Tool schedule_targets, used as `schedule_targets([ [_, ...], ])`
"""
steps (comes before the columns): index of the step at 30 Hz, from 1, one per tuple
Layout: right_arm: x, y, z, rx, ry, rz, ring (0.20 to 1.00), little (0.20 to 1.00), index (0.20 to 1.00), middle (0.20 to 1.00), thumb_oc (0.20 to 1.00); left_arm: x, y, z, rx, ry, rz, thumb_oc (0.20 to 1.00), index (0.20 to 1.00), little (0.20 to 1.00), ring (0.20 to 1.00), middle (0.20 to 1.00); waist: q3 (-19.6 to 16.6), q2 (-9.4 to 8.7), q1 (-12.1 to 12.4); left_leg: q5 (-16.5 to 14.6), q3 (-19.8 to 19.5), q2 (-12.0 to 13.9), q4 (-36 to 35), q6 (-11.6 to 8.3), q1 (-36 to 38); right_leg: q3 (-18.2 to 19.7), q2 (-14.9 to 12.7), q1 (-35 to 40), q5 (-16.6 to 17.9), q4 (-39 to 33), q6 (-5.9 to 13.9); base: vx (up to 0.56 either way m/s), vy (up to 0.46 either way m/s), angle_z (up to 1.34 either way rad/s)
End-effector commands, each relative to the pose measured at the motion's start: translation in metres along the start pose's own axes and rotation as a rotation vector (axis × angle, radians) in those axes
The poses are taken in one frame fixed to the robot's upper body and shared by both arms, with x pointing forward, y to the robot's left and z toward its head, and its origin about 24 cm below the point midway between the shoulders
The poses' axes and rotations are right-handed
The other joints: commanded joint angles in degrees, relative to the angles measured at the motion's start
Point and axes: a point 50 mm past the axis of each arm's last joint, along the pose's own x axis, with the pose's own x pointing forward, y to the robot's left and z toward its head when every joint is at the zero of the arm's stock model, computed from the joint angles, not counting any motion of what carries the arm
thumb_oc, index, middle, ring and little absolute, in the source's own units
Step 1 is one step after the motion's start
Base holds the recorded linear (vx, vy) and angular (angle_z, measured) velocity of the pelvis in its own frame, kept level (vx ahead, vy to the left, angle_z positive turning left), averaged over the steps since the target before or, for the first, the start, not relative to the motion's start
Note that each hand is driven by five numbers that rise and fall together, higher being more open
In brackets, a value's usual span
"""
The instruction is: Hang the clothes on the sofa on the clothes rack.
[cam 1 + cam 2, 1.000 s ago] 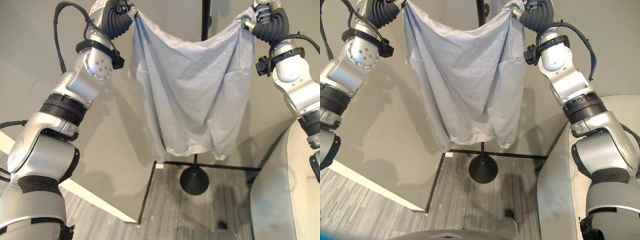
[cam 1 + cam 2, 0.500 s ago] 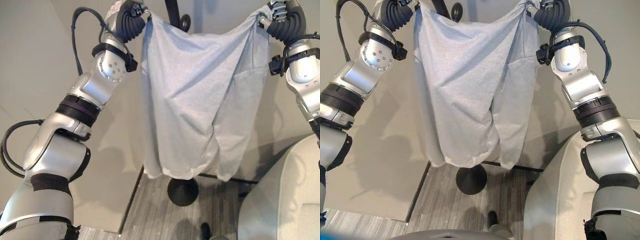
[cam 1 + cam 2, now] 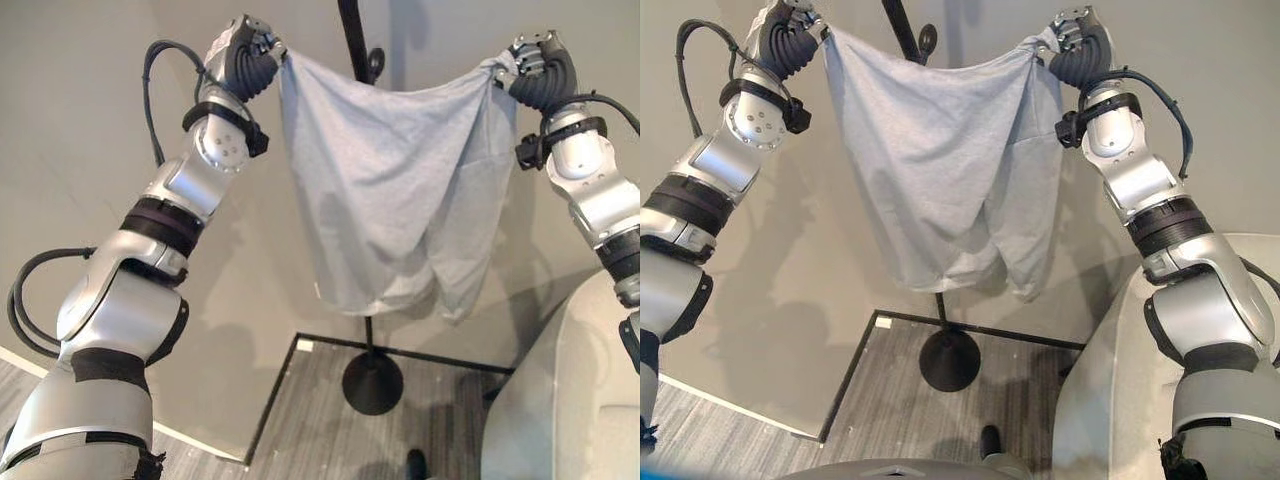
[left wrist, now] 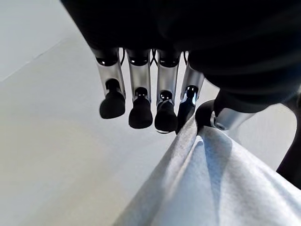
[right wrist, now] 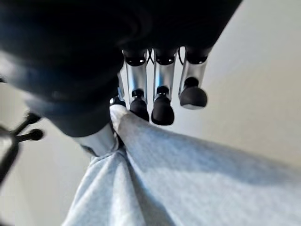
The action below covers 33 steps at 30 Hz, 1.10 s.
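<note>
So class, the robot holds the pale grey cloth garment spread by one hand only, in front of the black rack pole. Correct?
No: both hands pinch it, the left hand and the right hand, one per top corner of the pale grey cloth garment, as both eye views show. The black rack pole stands behind.

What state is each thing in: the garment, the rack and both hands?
grey garment: held up, spread between both hands, hanging before the rack pole, not yet hung.
clothes rack: upright, nothing hung on it.
left hand: pinching one top corner.
right hand: pinching the other.
</note>
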Motion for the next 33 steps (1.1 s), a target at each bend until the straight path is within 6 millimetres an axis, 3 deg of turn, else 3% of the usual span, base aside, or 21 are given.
schedule_targets([
  [1, 0.004, -0.025, 0.008, 0.031, -0.058, -0.104, 0.200, 0.200, 0.200, 0.200, 0.200, 0.006, 0.044, -0.007, 0.015, 0.012, 0.135, 0.200, 0.200, 0.200, 0.200, 0.200, -0.70, -2.88, 2.03, -5.96, 1.66, -1.97, 0.72, 0.79, 7.80, 2.27, -5.42, 4.62, -4.08, 0.79, 7.91, 0.00, 0.000, 0.00],
  [14, -0.013, 0.010, -0.025, 0.027, 0.069, 0.002, 0.200, 0.200, 0.200, 0.200, 0.200, -0.009, 0.030, -0.036, 0.018, 0.114, 0.094, 0.200, 0.200, 0.200, 0.200, 0.200, 0.15, -4.41, 3.17, -6.25, 1.93, -2.43, 0.72, 1.16, 7.73, 2.02, -6.14, 4.28, -3.08, 0.79, 8.21, -0.01, 0.003, 0.00],
  [18, -0.003, 0.014, -0.018, 0.050, 0.061, -0.013, 0.200, 0.200, 0.200, 0.200, 0.200, -0.006, 0.034, -0.036, 0.042, 0.126, 0.104, 0.200, 0.200, 0.200, 0.200, 0.200, 0.43, -4.76, 3.50, -6.06, 1.81, -2.41, 0.72, 1.13, 7.07, 1.97, -6.23, 3.71, -2.90, 0.79, 8.34, 0.00, 0.000, 0.00],
  [23, 0.015, 0.018, -0.015, -0.052, 0.090, 0.035, 0.200, 0.200, 0.200, 0.200, 0.200, 0.002, 0.040, -0.041, 0.091, 0.175, 0.096, 0.200, 0.200, 0.200, 0.200, 0.200, 0.81, -4.89, 3.51, -5.80, 1.57, -2.40, 0.72, 1.05, 6.80, 1.93, -6.33, 3.52, -2.68, 0.79, 8.38, -0.01, 0.001, 0.00],
  [29, 0.028, 0.044, -0.021, -0.161, 0.201, 0.105, 0.200, 0.200, 0.200, 0.200, 0.200, 0.010, 0.025, -0.038, 0.148, 0.212, 0.044, 0.200, 0.200, 0.200, 0.200, 0.200, 3.13, -4.94, 3.25, -4.53, 1.06, -2.45, 0.72, 0.97, 4.29, 2.07, -6.31, 1.18, -1.70, 0.79, 8.52, -0.10, 0.004, 0.01],
  [33, 0.026, 0.063, -0.028, -0.189, 0.259, 0.145, 0.200, 0.200, 0.200, 0.200, 0.200, 0.012, 0.008, -0.033, 0.141, 0.218, -0.001, 0.200, 0.200, 0.200, 0.200, 0.200, 4.93, -4.96, 3.21, -3.40, 0.48, -2.64, 0.72, 1.03, 2.04, 2.05, -6.40, -0.73, -1.08, 0.79, 8.49, -0.11, 0.000, 0.06],
])
